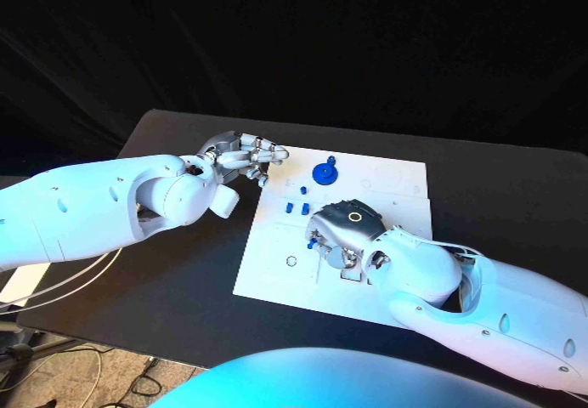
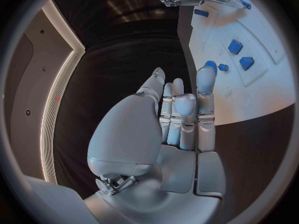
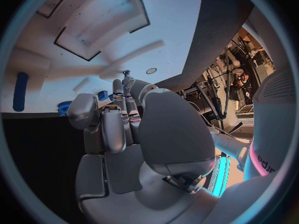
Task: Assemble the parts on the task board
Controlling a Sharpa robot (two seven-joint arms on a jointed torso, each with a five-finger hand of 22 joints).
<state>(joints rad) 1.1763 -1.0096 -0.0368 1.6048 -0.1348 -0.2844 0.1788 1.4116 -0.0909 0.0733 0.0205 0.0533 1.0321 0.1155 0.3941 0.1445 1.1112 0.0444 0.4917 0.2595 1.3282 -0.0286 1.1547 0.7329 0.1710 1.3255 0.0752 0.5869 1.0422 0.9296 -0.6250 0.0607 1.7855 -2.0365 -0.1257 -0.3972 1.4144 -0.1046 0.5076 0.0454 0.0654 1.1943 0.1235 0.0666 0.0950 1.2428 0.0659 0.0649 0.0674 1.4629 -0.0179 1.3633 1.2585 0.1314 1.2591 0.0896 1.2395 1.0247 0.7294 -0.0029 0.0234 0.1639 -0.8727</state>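
Parts (image 1: 298,206) lie loose on the task board (image 1: 392,183) mid-table, a round blue piece (image 1: 324,173) near its far edge; the right hand (image 1: 343,234) hovers over the middle, its grip unclear; the left hand (image 1: 240,157), fingers curled and empty, waits beside the board's corner.

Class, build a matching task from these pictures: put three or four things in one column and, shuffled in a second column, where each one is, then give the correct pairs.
Column A
1. left hand
2. right hand
3. round blue part
4. task board

Column B
a. over the middle of the board, fingers pointing down at it
b. lying flat on the black table
c. near the board's far edge
d. above the table, just off the board's far left corner

Pairs: 1-d, 2-a, 3-c, 4-b
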